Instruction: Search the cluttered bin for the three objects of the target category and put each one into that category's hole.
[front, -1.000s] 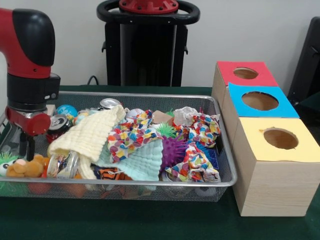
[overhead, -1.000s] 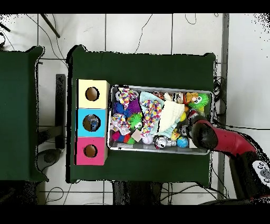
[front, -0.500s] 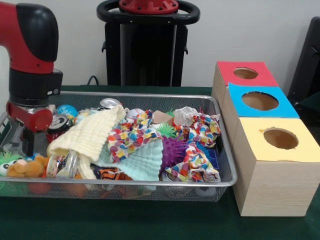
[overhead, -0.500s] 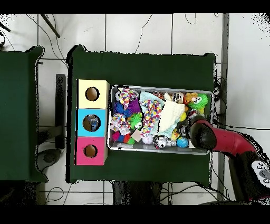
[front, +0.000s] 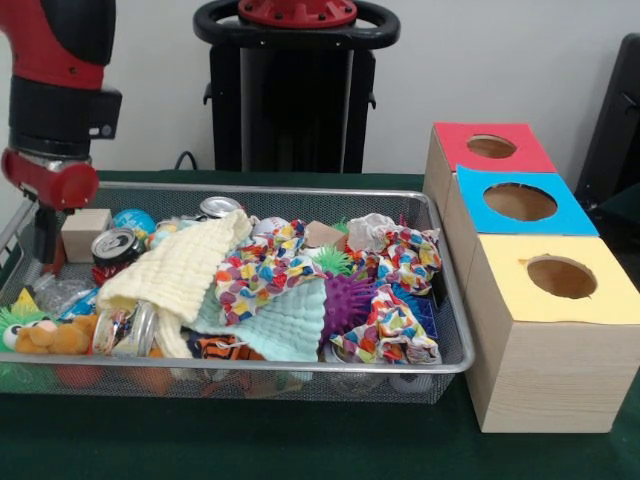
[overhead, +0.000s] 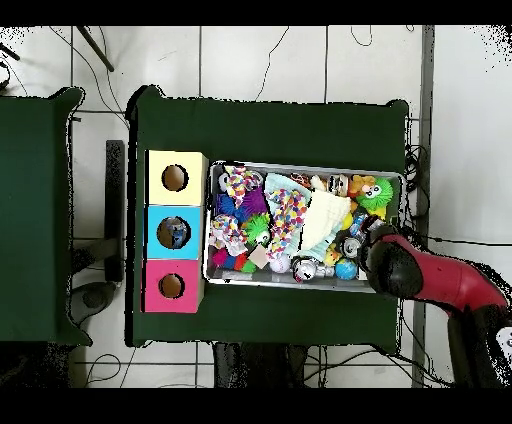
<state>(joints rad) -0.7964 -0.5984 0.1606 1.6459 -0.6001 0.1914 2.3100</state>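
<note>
Claw (front: 45, 245), grip state indeterminate, hangs at the mesh bin's (front: 455, 330) far-left corner; nearest soda can (front: 113, 247) lies just right.

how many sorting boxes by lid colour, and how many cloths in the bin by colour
Red-lidded box: 1
Blue-lidded box: 1
Yellow-lidded box: 1
Pale yellow cloth: 1
Mint green cloth: 1
Multicoloured patterned cloths: 3, namely and
Total: 3 boxes and 5 cloths, 8 things; more cloth may be buried in the clutter.
</note>
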